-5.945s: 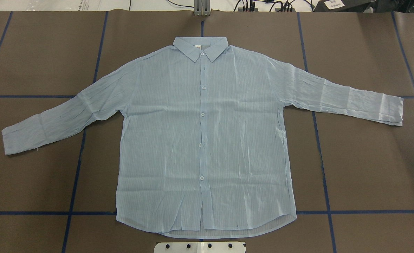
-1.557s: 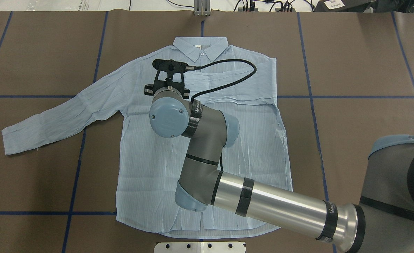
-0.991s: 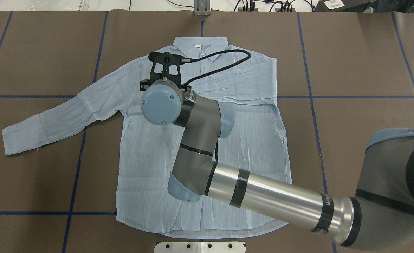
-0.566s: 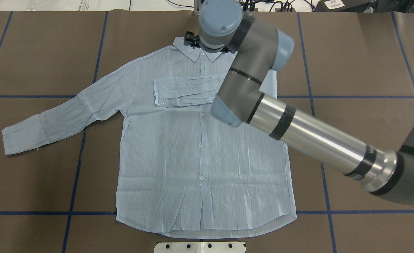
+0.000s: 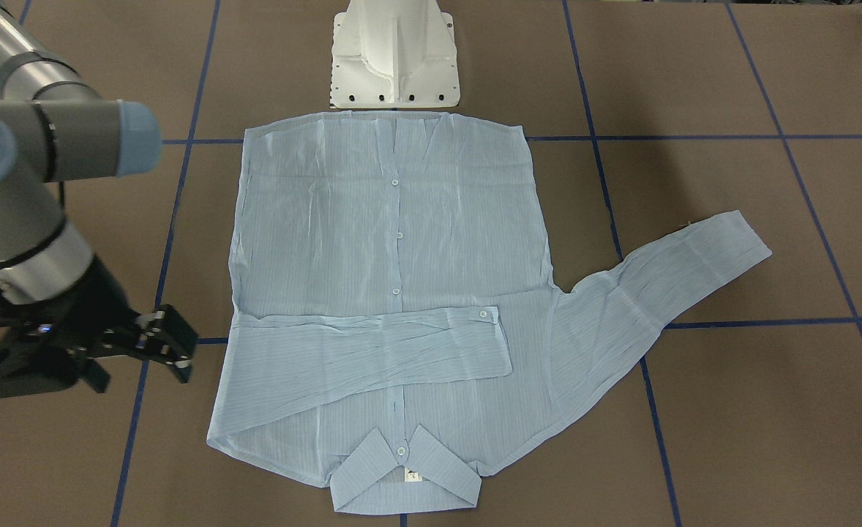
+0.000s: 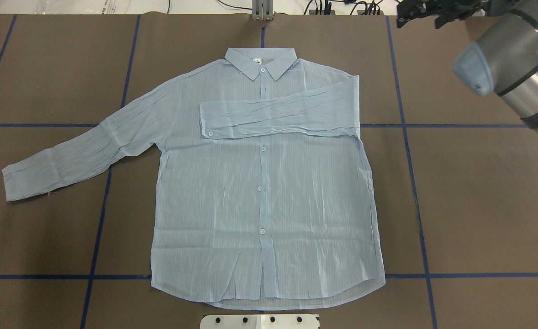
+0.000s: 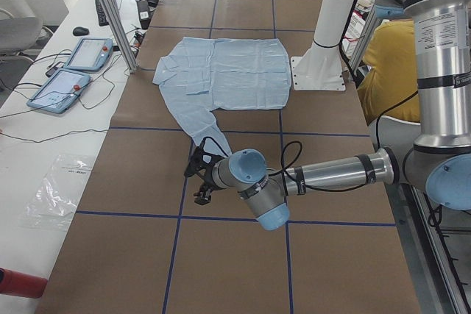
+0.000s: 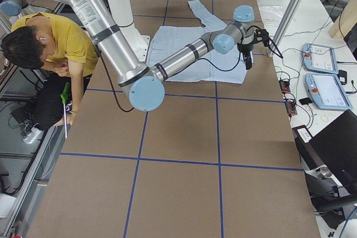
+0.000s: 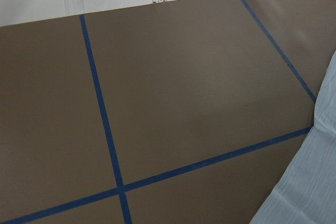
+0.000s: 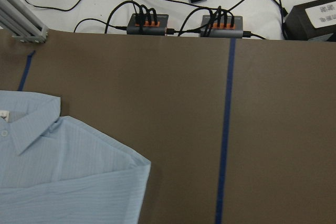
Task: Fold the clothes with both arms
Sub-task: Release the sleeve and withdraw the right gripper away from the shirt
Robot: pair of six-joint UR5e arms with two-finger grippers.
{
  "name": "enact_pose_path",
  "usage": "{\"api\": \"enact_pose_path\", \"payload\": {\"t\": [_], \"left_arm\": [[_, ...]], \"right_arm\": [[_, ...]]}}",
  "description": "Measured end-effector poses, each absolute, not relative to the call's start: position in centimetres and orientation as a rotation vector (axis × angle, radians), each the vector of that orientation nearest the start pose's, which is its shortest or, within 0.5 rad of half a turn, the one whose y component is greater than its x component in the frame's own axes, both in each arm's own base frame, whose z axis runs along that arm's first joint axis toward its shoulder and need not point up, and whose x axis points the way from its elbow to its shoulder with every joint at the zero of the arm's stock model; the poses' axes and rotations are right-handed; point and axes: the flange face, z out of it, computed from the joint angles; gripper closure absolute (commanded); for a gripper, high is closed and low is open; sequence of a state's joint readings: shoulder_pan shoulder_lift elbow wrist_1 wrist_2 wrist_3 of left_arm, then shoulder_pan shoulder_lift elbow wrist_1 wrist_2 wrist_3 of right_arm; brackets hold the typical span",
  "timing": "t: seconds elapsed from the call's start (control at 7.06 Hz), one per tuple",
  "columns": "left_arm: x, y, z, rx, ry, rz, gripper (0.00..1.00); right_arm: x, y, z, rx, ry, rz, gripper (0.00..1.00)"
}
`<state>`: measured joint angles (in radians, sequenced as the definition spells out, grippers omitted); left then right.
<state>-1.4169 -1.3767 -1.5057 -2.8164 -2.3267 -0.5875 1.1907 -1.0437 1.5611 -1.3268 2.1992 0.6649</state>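
Front-facing view: the shirt (image 5: 394,241) lies flat, buttons up, on the brown surface (image 5: 731,410). Its folded sleeve (image 5: 372,351) crosses the chest and its other sleeve (image 5: 665,278) spreads outward. The right end effector (image 5: 182,356) hangs just beside the shirt's folded shoulder, fingers parted, holding nothing.

Overhead view: the right arm (image 6: 506,59) sits out beyond the shirt's collar corner.

Exterior left view: the left end effector (image 7: 200,179) hovers near the spread sleeve's cuff. It is parted.

Left wrist view: only the shirt's edge shows.
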Motion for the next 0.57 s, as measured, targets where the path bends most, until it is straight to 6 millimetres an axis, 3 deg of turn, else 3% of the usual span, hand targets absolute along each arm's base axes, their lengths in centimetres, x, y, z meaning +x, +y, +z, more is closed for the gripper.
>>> {"api": "enact_pose_path", "payload": {"t": [0.14, 0.28, 0.57], "left_arm": [[2.9, -41.0, 64.0, 0.607, 0.990, -0.059, 0.04], [5.8, -40.5, 64.2, 0.589, 0.997, -0.101, 0.10], [11.2, -39.4, 64.6, 0.533, 1.013, -0.173, 0.15]], "right_arm": [[-13.7, -65.0, 36.4, 0.337, -0.879, -0.007, 0.00], [-10.4, -63.2, 39.8, 0.332, -0.874, -0.018, 0.00], [-7.4, -60.2, 43.3, 0.317, -0.864, -0.007, 0.00]]}}
